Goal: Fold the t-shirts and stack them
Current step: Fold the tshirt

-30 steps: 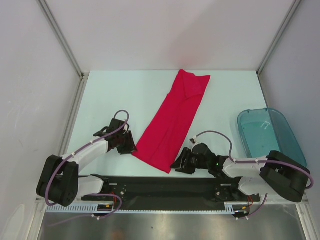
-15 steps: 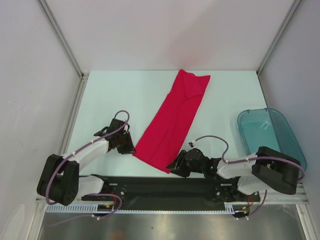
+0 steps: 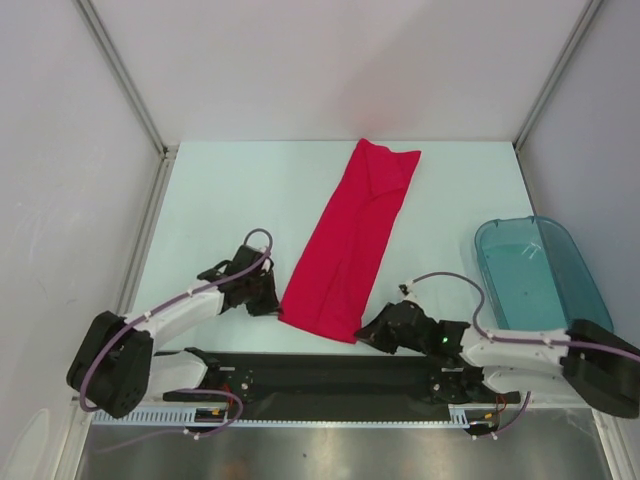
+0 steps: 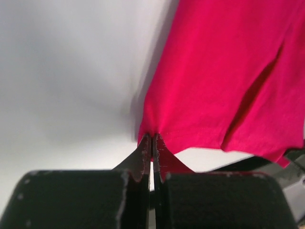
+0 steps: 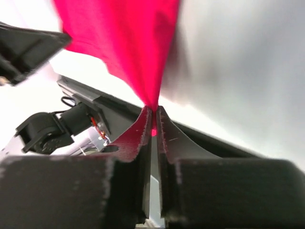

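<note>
One bright red t-shirt [image 3: 352, 238] lies folded into a long narrow strip, running from the back of the table towards the front edge. My left gripper [image 3: 275, 305] is shut on the strip's near left corner; in the left wrist view that gripper [image 4: 152, 138] pinches the hem of the t-shirt [image 4: 224, 71]. My right gripper [image 3: 365, 332] is shut on the near right corner. The right wrist view shows that gripper [image 5: 152, 112] nipping the tip of the red cloth [image 5: 128, 43], which rises from the jaws.
A translucent teal bin [image 3: 538, 272] stands at the right side of the table, with nothing showing in it. A black rail [image 3: 320, 372] with the arm bases runs along the near edge. White walls close the table in on three sides.
Both grippers moved in to the near corners of the t-shirt and shut on them. The near end of the cloth has shifted slightly right and lifted a little.
</note>
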Robot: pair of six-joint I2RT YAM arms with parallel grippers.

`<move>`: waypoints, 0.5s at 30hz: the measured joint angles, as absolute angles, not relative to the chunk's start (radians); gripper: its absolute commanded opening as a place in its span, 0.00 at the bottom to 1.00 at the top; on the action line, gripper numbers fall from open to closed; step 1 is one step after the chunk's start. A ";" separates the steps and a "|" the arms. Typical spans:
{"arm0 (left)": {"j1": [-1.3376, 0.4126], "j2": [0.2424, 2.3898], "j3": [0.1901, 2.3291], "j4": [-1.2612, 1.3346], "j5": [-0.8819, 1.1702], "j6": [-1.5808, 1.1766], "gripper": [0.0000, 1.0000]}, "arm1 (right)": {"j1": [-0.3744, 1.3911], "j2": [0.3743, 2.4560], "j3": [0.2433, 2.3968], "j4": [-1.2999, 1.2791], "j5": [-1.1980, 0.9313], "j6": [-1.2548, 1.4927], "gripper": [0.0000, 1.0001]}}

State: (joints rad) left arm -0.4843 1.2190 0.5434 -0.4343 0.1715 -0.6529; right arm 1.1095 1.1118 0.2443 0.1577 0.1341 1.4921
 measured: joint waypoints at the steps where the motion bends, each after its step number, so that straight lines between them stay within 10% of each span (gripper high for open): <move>1: -0.506 1.205 0.537 -0.431 0.172 -0.669 0.00 | 1.110 1.047 0.242 0.104 0.150 1.484 0.05; 15: -0.973 1.116 0.458 -0.308 0.142 -1.045 0.00 | 1.140 0.220 0.189 -0.679 0.214 1.445 0.02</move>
